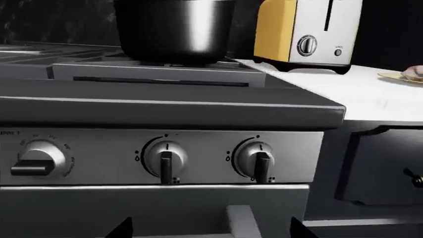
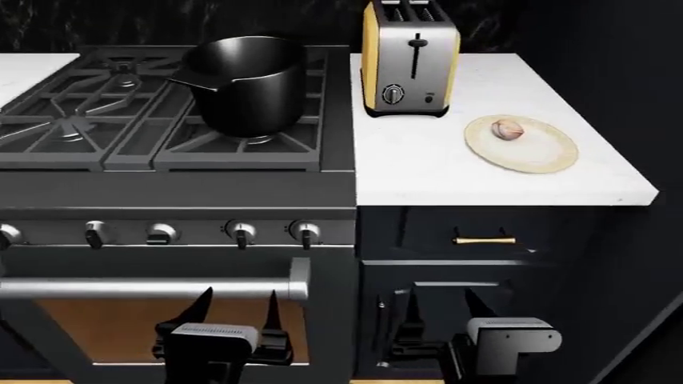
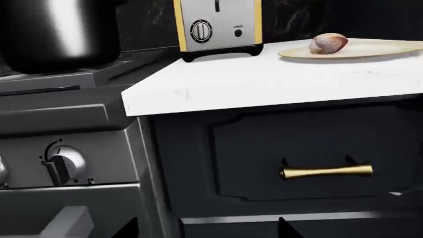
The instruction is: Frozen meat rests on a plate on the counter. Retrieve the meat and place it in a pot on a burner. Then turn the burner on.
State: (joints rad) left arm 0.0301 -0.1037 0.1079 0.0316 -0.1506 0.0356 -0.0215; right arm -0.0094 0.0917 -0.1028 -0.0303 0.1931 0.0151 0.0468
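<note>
Nothing is done yet: the frozen meat (image 2: 508,129) lies on the plate (image 2: 546,158) on the worktop (image 2: 427,172), above and beyond the right gripper (image 2: 433,308) (spread open, empty); the pot (image 2: 248,84) waits.

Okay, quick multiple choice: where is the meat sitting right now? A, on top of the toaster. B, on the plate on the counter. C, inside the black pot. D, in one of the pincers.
B: the meat lies on the plate on the white counter, right of the toaster, apart from the pot.
</note>
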